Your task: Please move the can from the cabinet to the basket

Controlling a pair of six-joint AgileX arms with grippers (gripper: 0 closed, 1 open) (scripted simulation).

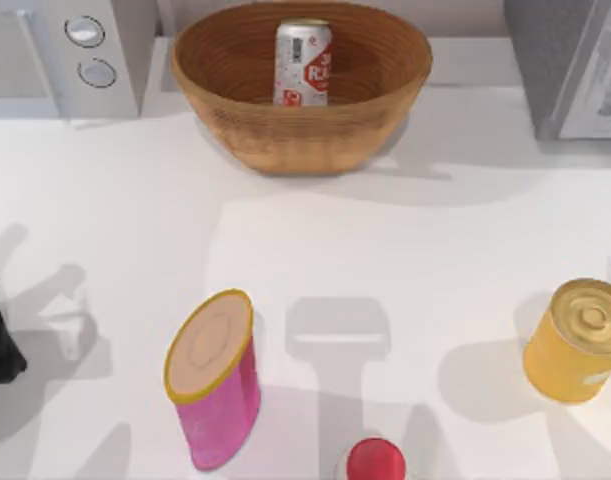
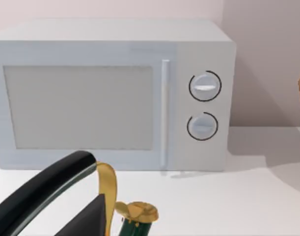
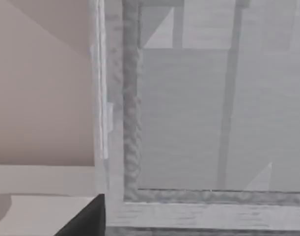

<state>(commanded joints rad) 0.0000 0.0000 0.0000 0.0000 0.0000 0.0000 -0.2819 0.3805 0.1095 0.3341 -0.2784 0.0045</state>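
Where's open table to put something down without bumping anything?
Widest bare patch: the middle of the table, between the basket with the can behind and the pink canister, red cap and gold tin in front. Also free: the strip left of the canister. The front edge is crowded.

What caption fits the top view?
Can standing upright in the basket, task apparently complete.

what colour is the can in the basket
Silver with a red-and-white label; the can stands upright in the basket, best seen from the top view.
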